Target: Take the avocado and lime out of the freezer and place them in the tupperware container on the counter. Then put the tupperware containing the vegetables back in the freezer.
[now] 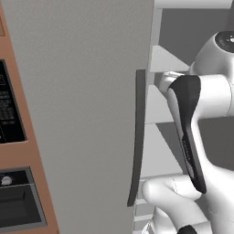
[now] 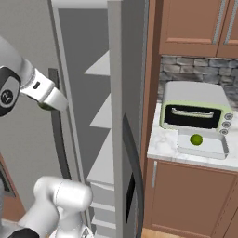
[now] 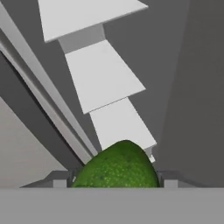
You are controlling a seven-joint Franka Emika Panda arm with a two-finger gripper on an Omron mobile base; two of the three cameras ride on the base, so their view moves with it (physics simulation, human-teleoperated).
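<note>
The dull green avocado [image 3: 118,166] sits between my gripper's [image 3: 114,183] two fingertips, which are shut on it. In the right base view a sliver of the avocado [image 2: 44,107] shows under my hand, in front of a closed grey door and its dark handle. The bright lime [image 2: 196,139] lies inside the pale tupperware container [image 2: 218,148], which rests on the marbled counter [image 2: 160,144] in front of the toaster oven. The freezer's grey door [image 1: 82,114] stands swung open.
A grey-and-green toaster oven [image 2: 195,109] stands behind the container. The second grey door [image 2: 122,121], with a long dark handle [image 2: 132,162], stands between my arm and the counter. A black wall oven [image 1: 9,109] is at the far left.
</note>
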